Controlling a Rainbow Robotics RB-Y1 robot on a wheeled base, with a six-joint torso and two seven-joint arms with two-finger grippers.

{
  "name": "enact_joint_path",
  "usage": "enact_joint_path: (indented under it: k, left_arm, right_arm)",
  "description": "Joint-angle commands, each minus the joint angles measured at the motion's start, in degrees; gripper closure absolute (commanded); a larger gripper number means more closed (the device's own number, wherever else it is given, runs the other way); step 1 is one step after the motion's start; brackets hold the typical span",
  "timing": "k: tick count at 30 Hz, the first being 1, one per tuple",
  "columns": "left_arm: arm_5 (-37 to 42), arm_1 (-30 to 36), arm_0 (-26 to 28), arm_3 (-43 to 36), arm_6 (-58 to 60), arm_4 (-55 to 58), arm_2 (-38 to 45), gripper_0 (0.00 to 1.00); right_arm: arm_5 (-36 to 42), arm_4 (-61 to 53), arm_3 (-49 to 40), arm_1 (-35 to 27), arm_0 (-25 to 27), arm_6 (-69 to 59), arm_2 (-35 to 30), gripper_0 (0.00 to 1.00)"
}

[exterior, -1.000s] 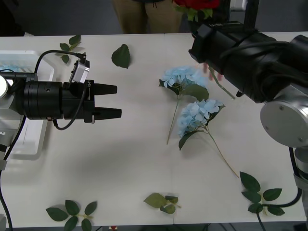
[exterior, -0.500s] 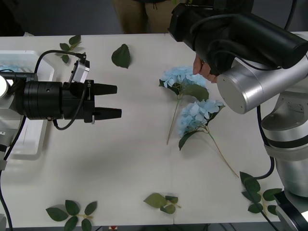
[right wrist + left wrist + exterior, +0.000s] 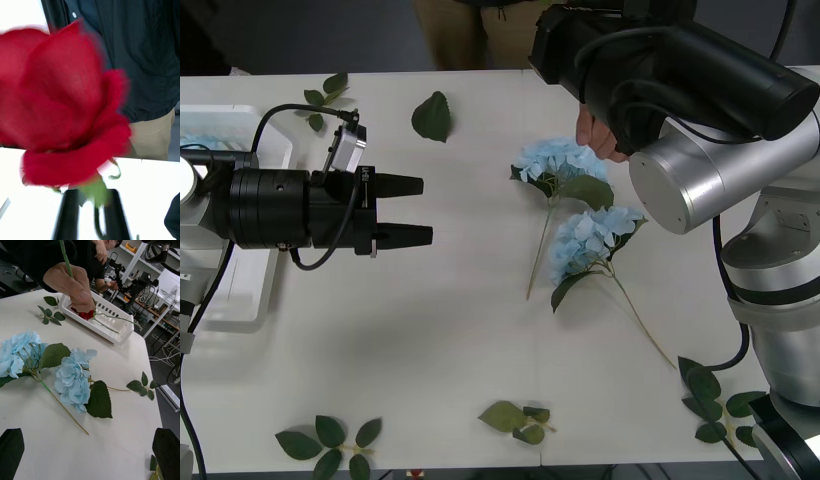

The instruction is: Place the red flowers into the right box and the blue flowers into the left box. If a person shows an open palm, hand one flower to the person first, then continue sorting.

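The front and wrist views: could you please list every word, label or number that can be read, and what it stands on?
No text can be read in these views.
Small white marking on the body of the left gripper, front view: too small to read.

2 hydrangeas [image 3: 578, 205] mid-table, one behind other, stems toward front. Left gripper [image 3: 412, 210] left of them, tray [image 3: 240, 310] at far left edge. Right arm [image 3: 680, 90] behind hydrangeas; hand [image 3: 598, 135] beneath it, on rose stem [image 3: 65, 258].
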Motion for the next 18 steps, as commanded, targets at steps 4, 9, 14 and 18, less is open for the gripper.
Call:
enact_joint_path:
  k: [4, 9, 14, 18]
  left_arm:
    - [-0.55, -0.5, -0.26, -1.86, -3.68, 0.89, -0.6, 0.0]
    - [-0.55, -0.5, -0.26, -1.86, -3.68, 0.89, -0.6, 0.0]
    - [-0.55, -0.5, -0.26, -1.86, -3.68, 0.89, -0.6, 0.0]
    - [-0.55, -0.5, -0.26, -1.86, -3.68, 0.89, -0.6, 0.0]
  right_arm:
    - [-1.33, 0.25, -0.75, 1.05, -2.13, -3.15, -0.49, 0.13]
    - [-1.33, -2.91, -2.33, -1.76, -1.43, -3.33, -0.49, 0.13]
    - [-2.12, -11.26, -6.2, -11.25, 0.59, -4.03, -0.66, 0.12]
    - [-5.9, -17.77, -7.95, -18.9, 4.2, -4.38, -0.84, 0.13]
